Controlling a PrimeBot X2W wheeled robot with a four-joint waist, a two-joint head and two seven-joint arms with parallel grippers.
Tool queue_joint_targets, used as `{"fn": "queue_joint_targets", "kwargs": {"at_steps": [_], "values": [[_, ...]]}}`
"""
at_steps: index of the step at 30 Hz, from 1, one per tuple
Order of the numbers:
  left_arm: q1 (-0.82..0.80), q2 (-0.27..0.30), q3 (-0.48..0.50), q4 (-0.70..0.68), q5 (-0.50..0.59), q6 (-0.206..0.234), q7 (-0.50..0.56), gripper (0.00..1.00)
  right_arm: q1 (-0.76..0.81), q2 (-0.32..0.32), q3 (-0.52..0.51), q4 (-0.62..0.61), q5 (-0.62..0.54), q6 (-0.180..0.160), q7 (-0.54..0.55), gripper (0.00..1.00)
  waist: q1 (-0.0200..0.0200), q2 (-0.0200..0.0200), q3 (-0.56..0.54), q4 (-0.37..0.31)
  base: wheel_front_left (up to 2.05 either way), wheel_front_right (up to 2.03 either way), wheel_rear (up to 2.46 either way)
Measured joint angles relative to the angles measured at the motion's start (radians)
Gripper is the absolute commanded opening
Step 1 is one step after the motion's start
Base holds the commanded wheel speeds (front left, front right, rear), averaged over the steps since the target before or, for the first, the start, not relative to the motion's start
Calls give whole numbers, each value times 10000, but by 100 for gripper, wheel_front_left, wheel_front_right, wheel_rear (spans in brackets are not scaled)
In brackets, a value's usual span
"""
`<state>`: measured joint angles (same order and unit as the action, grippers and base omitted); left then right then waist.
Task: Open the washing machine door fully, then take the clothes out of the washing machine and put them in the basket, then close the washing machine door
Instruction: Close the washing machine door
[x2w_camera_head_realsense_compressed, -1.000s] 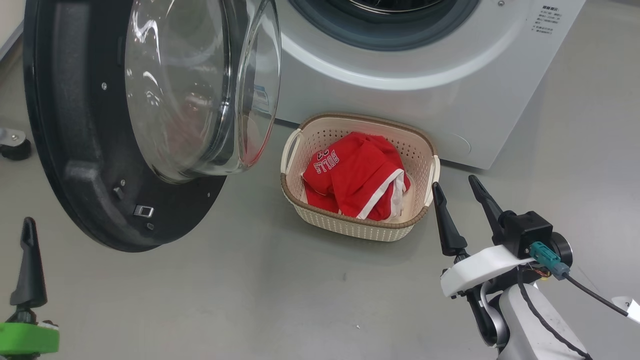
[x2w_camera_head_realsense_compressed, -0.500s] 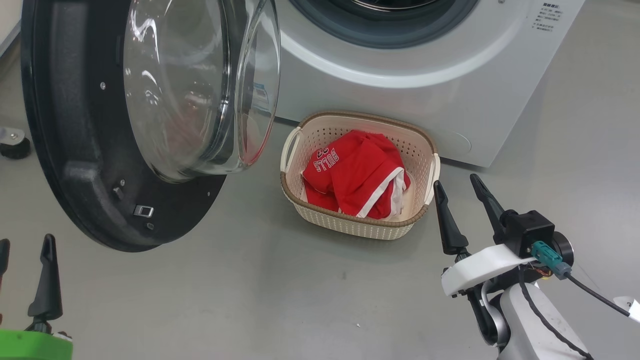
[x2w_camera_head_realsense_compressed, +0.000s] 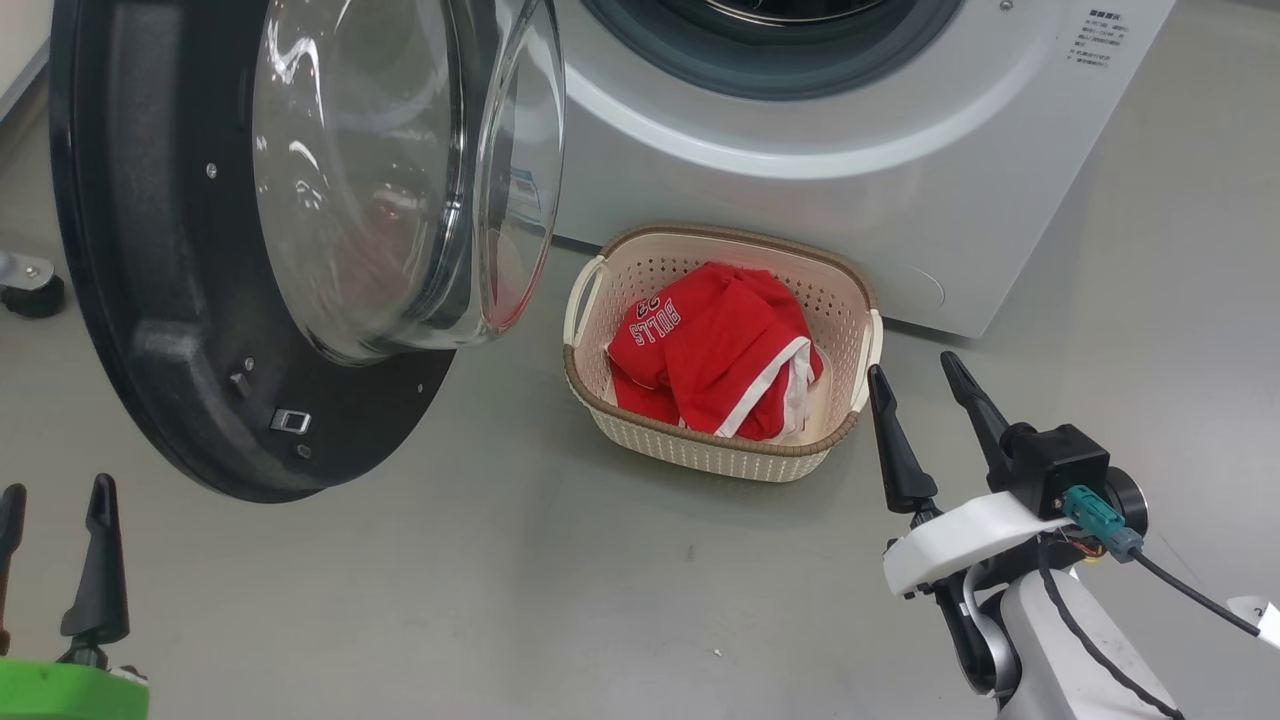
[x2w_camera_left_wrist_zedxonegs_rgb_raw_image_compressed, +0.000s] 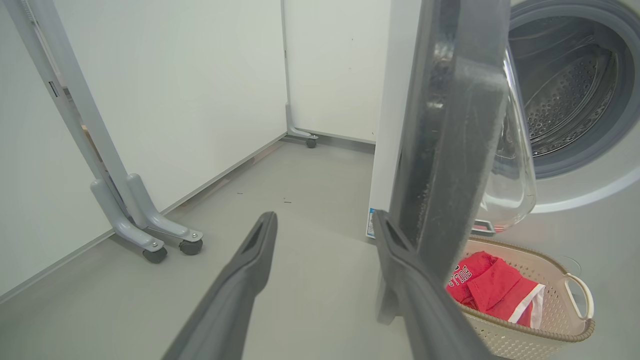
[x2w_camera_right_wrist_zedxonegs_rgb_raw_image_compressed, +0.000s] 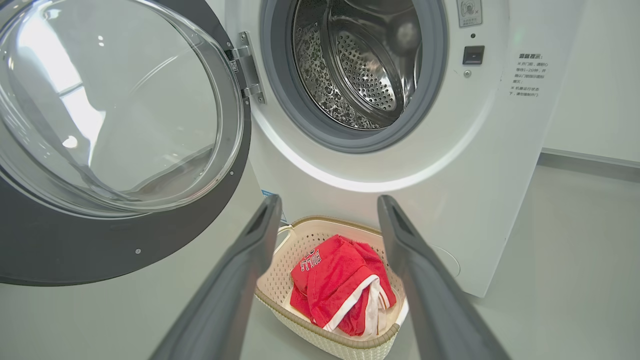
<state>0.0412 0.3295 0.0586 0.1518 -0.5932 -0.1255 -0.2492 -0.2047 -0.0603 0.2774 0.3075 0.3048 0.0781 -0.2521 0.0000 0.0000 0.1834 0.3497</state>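
The washing machine door (x2w_camera_head_realsense_compressed: 150, 300) stands swung open on the left, its black frame and glass bowl facing right. The washing machine (x2w_camera_head_realsense_compressed: 850, 170) shows an empty steel drum (x2w_camera_right_wrist_zedxonegs_rgb_raw_image_compressed: 360, 60). On the floor in front of it sits the basket (x2w_camera_head_realsense_compressed: 720, 458) with the red clothes (x2w_camera_head_realsense_compressed: 715, 350) inside, "BULLS" lettering showing. My right gripper (x2w_camera_head_realsense_compressed: 913, 366) is open and empty, just right of the basket. My left gripper (x2w_camera_head_realsense_compressed: 55, 490) is open and empty, low at the left, below the door. In the left wrist view my left gripper (x2w_camera_left_wrist_zedxonegs_rgb_raw_image_compressed: 325, 215) points past the door's outer edge (x2w_camera_left_wrist_zedxonegs_rgb_raw_image_compressed: 450, 125).
A grey frame leg on castors (x2w_camera_left_wrist_zedxonegs_rgb_raw_image_compressed: 150, 235) stands by the white wall panels (x2w_camera_left_wrist_zedxonegs_rgb_raw_image_compressed: 175, 100) left of the machine. One castor (x2w_camera_head_realsense_compressed: 30, 292) shows at the far left of the head view. Grey floor spreads between my two arms.
My left gripper has moved right and slightly back, so both its fingers now show in the head view. The right gripper, door, basket and clothes have stayed put.
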Motion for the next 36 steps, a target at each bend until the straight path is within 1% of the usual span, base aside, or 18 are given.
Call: {"fn": "queue_joint_targets", "kwargs": {"at_steps": [16,17,18,19,29,36], "values": [[-73,-31,125,-153,52,0,-27,100,81,6,-10,-56,0,0,0,100,0,0,7,19,0,0,0],[-81,-31,125,-163,52,0,-27,98,82,6,-10,-56,0,0,0,100,0,0,10,21,0,0,0],[-90,-31,121,-174,52,0,-27,43,82,8,-8,-56,0,0,0,100,0,0,13,22,0,0,0],[-100,-31,117,-192,52,0,-27,0,83,8,-8,-56,0,0,0,100,0,0,16,23,0,0,0],[-112,-12,153,-336,142,0,-27,0,83,8,-10,-56,0,0,0,100,0,0,63,22,0,0,0],[-221,209,226,-635,234,0,-27,0,83,10,-6,-56,0,0,0,100,0,0,91,34,0,0,0]]}}
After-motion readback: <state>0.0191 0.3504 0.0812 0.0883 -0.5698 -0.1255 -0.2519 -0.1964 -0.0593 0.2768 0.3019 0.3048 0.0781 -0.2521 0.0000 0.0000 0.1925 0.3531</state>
